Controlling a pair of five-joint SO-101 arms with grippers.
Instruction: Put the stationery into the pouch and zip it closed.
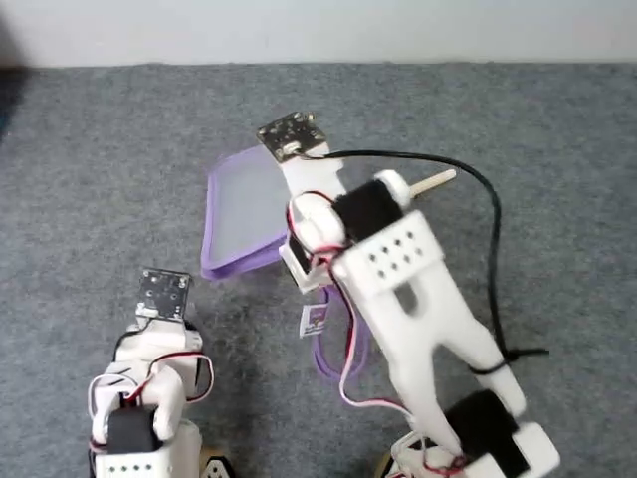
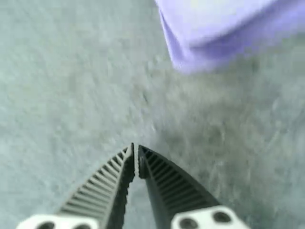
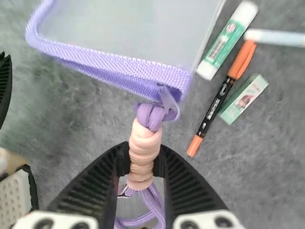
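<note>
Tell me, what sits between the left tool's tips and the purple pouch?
Nothing but bare grey carpet: the left wrist view shows a plain stretch of it between the left tool and the pouch corner.

White arms [image 1: 418, 299], black ribbed tools [image 2: 136, 148] [image 3: 141, 147]

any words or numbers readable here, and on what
No text can be read.
Print on the glue stick: blurred.
Marks on the pen: too small.
Print on the green box: blurred.
Print on the tag: too small.
</note>
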